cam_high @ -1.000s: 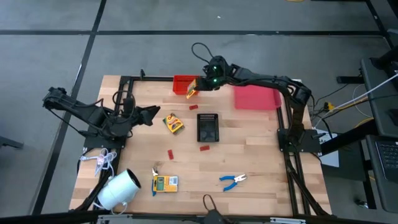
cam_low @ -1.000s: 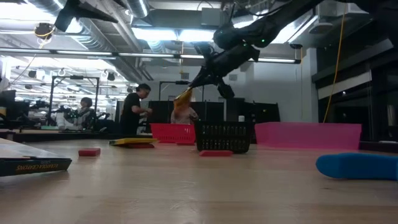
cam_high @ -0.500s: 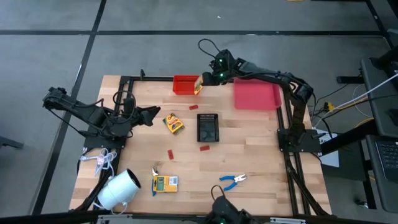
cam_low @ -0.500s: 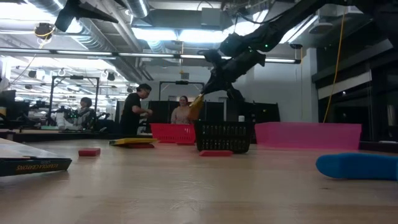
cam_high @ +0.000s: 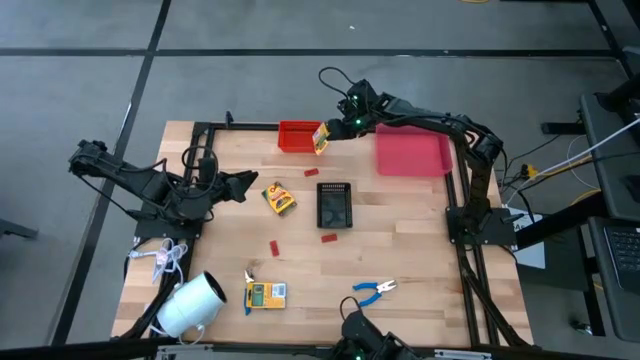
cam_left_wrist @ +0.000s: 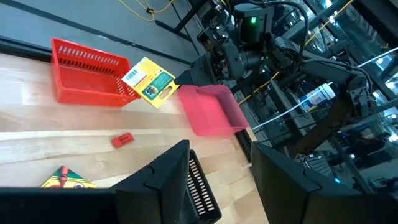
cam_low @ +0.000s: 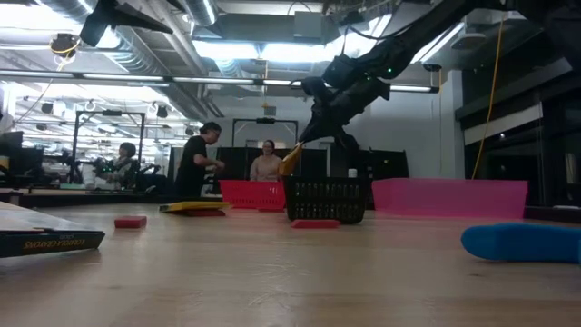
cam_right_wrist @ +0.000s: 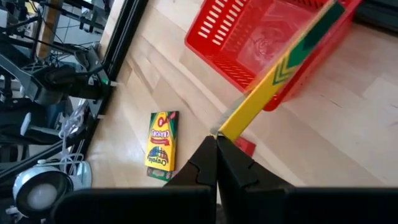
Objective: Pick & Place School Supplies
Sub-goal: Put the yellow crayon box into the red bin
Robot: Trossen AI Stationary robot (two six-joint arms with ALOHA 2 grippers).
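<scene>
We carry a crayon box past the red basket at the table's far edge.

Our right gripper (cam_high: 330, 130) is pinched on one corner of the yellow-and-green box (cam_high: 320, 138), which hangs tilted above the right end of the red basket (cam_high: 294, 136). A second ago it hung over the basket's near right corner; it has since swung right and farther back, then nearly stopped. We judge the drop has not happened, and the target may be the basket or the pink tray (cam_high: 411, 156); we cannot tell which. Our left gripper (cam_high: 245, 184) waits, fingers parted, at the left side. On the table remain two boxes (cam_high: 279, 198) (cam_high: 266, 294), the pliers (cam_high: 375, 290) and red pieces (cam_high: 329, 237).
</scene>
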